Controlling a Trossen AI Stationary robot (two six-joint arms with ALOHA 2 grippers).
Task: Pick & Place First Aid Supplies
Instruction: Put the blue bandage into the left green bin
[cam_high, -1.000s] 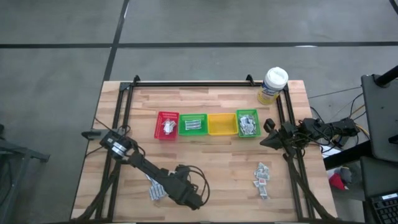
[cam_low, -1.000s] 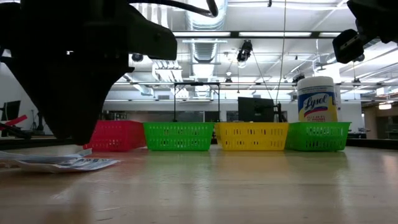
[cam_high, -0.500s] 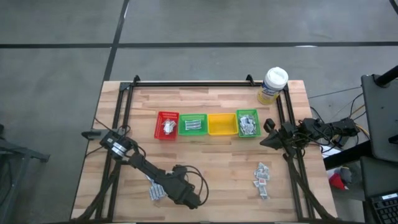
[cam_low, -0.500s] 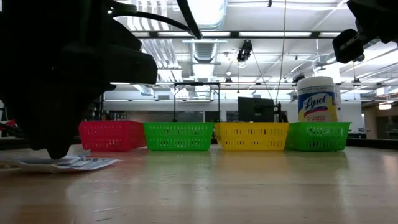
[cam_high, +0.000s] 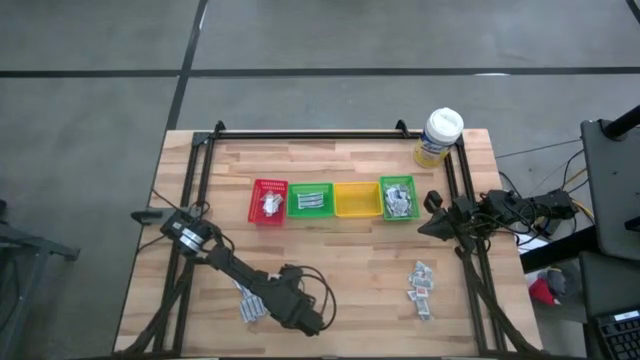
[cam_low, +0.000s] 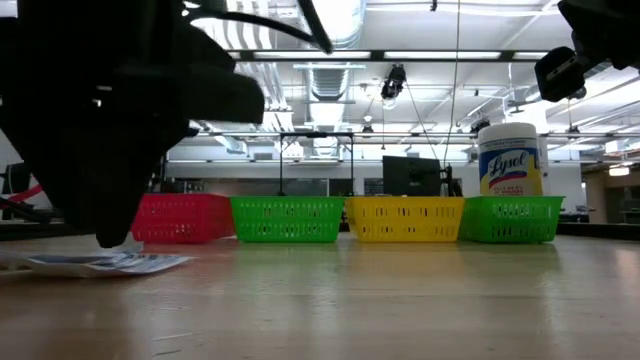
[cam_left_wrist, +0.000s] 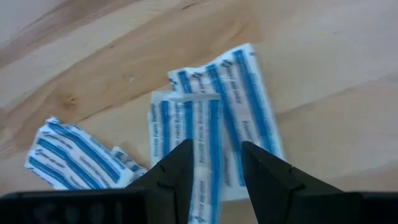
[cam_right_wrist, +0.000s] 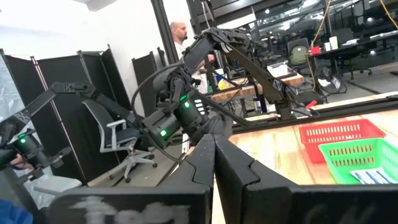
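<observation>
**Left fingers straddle a sachet lengthwise**

The left gripper (cam_left_wrist: 214, 167) hangs open over a flat white-and-blue striped paper sachet (cam_left_wrist: 186, 149) lying on the wooden desk (cam_left_wrist: 323, 74), its long axis running between the fingers. The right gripper (cam_right_wrist: 213, 152), shut and empty, waits far away.

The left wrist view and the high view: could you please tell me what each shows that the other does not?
Only the left wrist view shows the blue stripes and print on the white-blue sachets, and the left gripper standing open right above them.

Only the high view shows the red bin, two green bins, the yellow bin, the wipes tub, a second sachet pile and the right gripper, waiting at the table's right edge.

Both show the wooden table and the sachets under the left gripper.
</observation>
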